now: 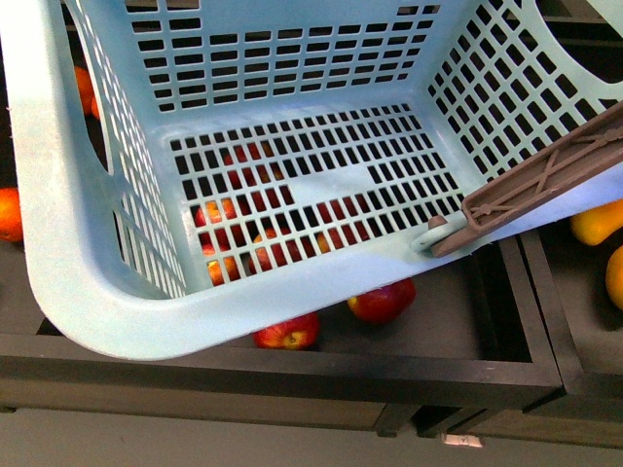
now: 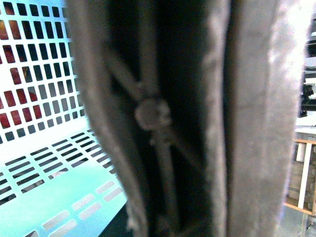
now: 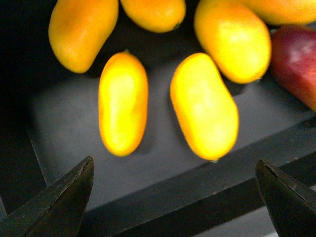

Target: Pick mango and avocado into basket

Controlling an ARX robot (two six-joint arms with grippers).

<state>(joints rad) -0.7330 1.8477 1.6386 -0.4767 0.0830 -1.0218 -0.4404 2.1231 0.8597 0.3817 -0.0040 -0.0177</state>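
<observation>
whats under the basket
Red apples lie in a black bin beneath the basket, some seen only through its floor slots. The basket covers the rest of the bin.

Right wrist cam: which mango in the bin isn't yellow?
The dark red mango, only partly in view beside a plump yellow mango. Every other mango showing is yellow to orange.
</observation>
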